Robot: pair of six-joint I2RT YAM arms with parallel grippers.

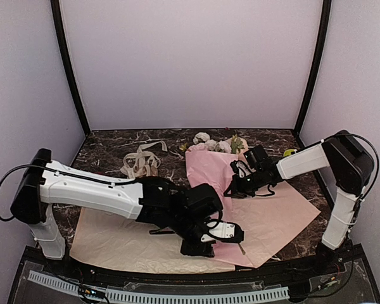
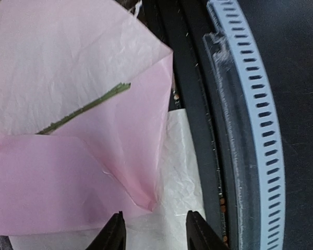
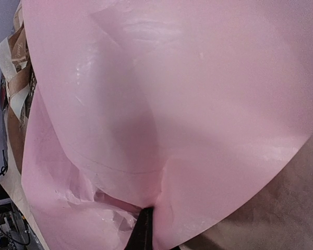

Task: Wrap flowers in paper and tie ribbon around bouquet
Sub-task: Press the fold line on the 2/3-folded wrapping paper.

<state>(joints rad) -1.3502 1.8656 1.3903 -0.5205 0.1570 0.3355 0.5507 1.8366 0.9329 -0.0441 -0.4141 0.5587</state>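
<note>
The pink paper (image 1: 266,212) lies across the table, partly folded over the flowers (image 1: 212,144), whose pink and cream heads stick out at its far end. My right gripper (image 1: 232,189) is shut on a fold of the paper (image 3: 161,104); its dark fingertips (image 3: 144,229) pinch the sheet. My left gripper (image 1: 231,233) hovers at the paper's near corner (image 2: 150,204), open with nothing between its fingers (image 2: 115,232). A green stem (image 2: 86,107) shows on the paper. The ribbon (image 1: 141,162) lies in a loose tan and cream tangle to the left of the flowers.
A cream-beige sheet (image 1: 114,240) lies under the pink one at the near left. The table's black front rail (image 2: 195,104) and a grey slotted cable track (image 2: 250,130) run right beside the left gripper. Dark marbled tabletop (image 1: 107,149) shows at the back.
</note>
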